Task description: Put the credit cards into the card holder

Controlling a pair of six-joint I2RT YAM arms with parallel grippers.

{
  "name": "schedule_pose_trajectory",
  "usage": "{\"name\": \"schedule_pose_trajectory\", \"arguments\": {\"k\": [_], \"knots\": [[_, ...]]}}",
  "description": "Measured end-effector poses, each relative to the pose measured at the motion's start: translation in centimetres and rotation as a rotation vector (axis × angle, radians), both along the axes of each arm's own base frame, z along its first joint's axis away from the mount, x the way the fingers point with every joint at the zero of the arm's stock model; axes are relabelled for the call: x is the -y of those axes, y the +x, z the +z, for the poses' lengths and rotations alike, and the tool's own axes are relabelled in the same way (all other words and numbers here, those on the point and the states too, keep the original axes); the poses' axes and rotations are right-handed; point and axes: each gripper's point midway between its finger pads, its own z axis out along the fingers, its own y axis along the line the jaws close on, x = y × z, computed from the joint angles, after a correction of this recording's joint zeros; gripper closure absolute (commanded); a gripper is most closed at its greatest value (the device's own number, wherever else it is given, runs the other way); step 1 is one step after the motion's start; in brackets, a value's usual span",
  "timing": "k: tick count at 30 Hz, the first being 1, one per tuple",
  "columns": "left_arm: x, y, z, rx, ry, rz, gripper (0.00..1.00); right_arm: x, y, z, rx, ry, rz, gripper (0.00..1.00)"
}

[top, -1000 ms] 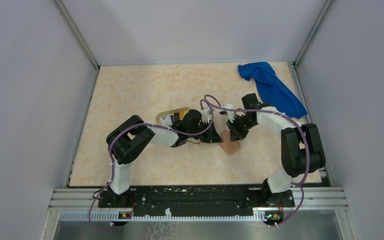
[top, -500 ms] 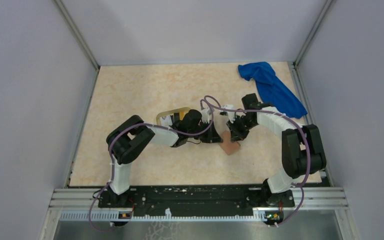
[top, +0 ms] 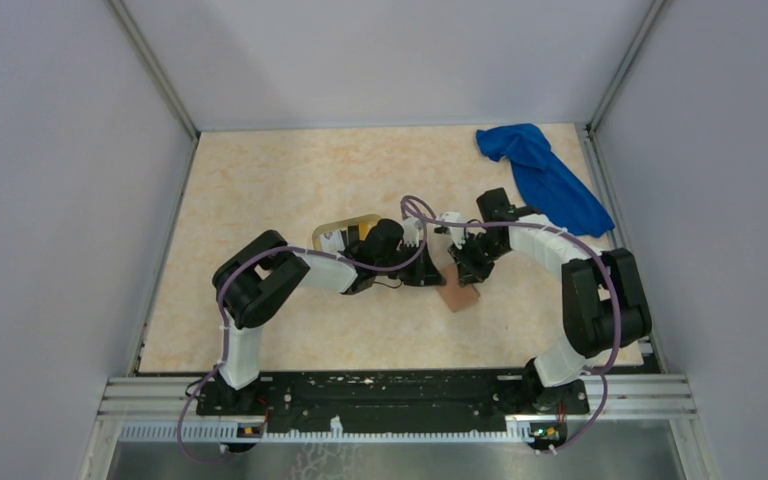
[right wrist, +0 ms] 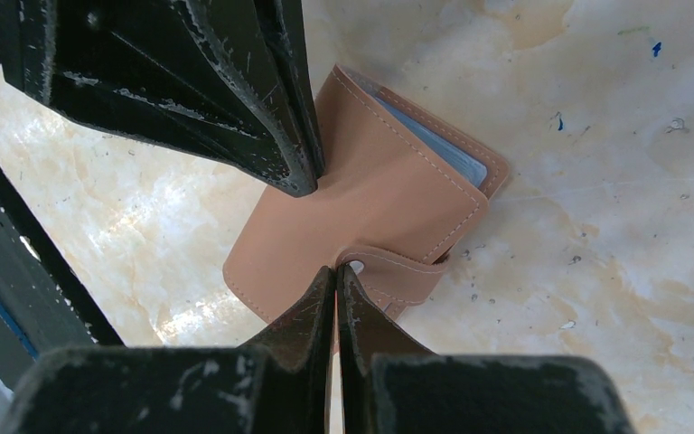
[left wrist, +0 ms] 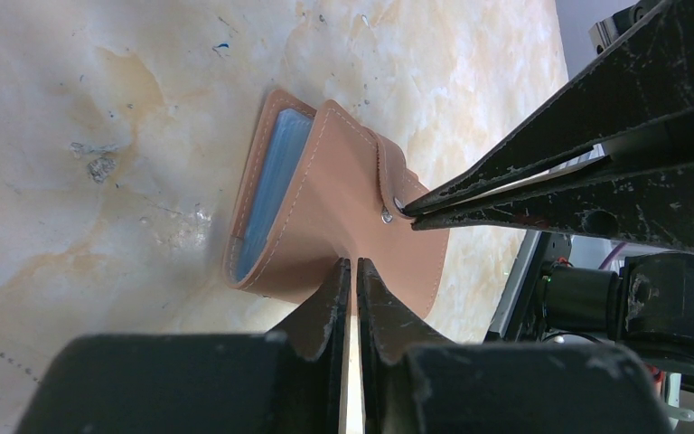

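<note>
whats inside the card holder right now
Only grey-blue slots show between the card holder's covers. The tan cover hides whether any cards sit in them.

The left arm (top: 260, 285) and right arm (top: 600, 300) were built of white tubular links and chunky black joint housings, with a purple cable (top: 223, 335) looping along each. Both were bolted to a black rail (top: 390, 392). The left end effector (left wrist: 351, 267) and right end effector (right wrist: 336, 273) had black, tapering fingers, scuffed with pale specks.
</note>
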Motion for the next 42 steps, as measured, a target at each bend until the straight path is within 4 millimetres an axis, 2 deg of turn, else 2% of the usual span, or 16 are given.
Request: {"name": "schedule_pose_trajectory", "arguments": {"k": [28,42], "knots": [[0.04,-0.13,0.06,-0.003,-0.004,-0.007,0.89,-0.61,-0.44,-0.29,-0.035,-0.036,0.025,1.0],[-0.14,-0.24,-0.19,-0.013,-0.001,0.0,0.89,-0.78,-0.81,-0.91,-0.123,-0.06,-0.004,1.0]]}}
